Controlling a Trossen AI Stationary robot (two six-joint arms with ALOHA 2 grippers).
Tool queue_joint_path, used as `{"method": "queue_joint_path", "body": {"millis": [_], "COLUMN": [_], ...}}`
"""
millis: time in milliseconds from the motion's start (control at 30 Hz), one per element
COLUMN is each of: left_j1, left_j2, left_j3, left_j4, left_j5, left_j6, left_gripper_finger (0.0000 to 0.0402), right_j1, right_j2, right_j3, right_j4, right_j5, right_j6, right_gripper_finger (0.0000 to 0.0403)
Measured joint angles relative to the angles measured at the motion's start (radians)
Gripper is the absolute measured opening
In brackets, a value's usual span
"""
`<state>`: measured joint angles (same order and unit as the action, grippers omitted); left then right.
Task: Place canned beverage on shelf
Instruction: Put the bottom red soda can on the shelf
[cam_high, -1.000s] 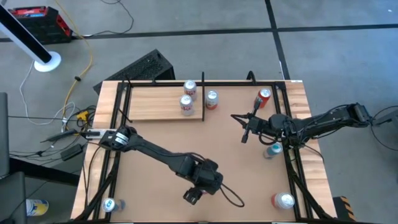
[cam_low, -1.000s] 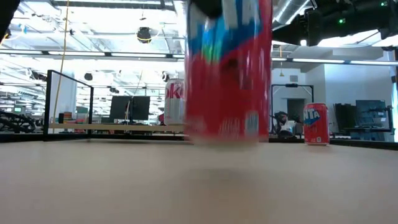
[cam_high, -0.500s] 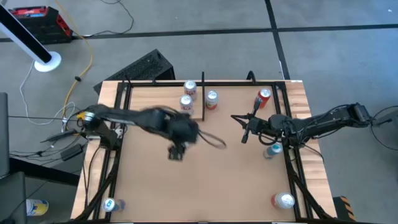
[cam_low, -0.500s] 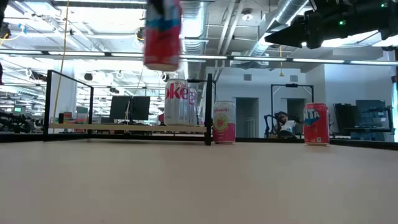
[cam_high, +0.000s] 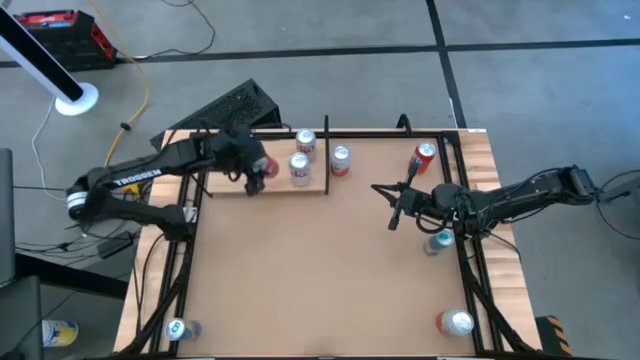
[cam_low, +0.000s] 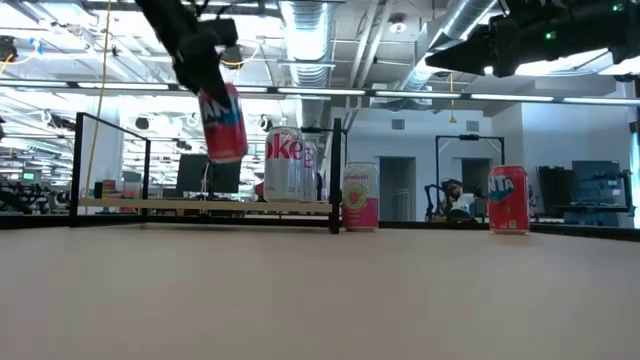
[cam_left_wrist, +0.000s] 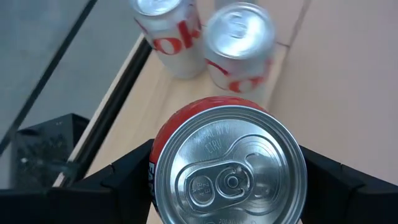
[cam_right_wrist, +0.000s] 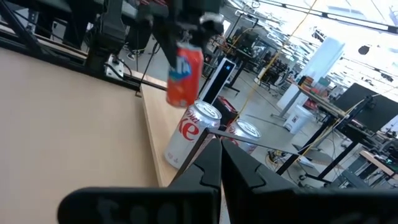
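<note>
The left gripper (cam_high: 254, 170) jaws clasp a red can (cam_low: 222, 122), tilted, hanging above the shelf (cam_high: 225, 180) beside two white cans; right gripper (cam_high: 396, 211) jaws closed, waiting

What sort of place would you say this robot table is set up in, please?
Probably a large open robotics lab or workshop: exposed ceiling ducts run overhead, desks with monitors fill the room behind, and a bare concrete floor with loose cables surrounds the table.

eight cans are showing on or over the table: one red can (cam_high: 258, 167) in the air, two white cans (cam_high: 300, 168) on the shelf (cam_high: 225, 180), five elsewhere.
</note>
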<state>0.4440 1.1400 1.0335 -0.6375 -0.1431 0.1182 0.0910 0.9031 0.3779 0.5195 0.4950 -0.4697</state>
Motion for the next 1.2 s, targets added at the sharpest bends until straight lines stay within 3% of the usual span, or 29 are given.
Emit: {"method": "queue_joint_path", "body": {"millis": [233,433,633,833,1200], "left_j1": [0.186,0.255,0.300,0.305,0.301], "left_j2": [0.131,0.269,0.401,0.488,0.504], "left_j3": [0.048,0.150,0.268,0.324,0.335], "left_j4": [0.021,-0.005,-0.143,-0.163,-0.161], "left_j5": [0.092,0.197,0.191,0.200,0.158], "left_j6": [0.049,0.057,0.034,-0.002,-0.028], "left_gripper_finger": [0.0279,0.0285,0.0291,0.0313,0.0324], "right_j1": [0.000,0.000,-0.001,-0.002,-0.002], "right_j2": [0.000,0.000,0.000,0.000,0.000], "right_j3": [0.000,0.000,0.000,0.000,0.000], "right_j4": [0.014,0.009,-0.011,-0.018,-0.020], "right_j5": [0.000,0.000,0.000,0.000,0.000], "right_j6": [-0.005,-0.009,-0.010,-0.010,-0.010], "right_gripper_finger": [0.0029,0.0029,0.0029,0.0029,0.0029]}}
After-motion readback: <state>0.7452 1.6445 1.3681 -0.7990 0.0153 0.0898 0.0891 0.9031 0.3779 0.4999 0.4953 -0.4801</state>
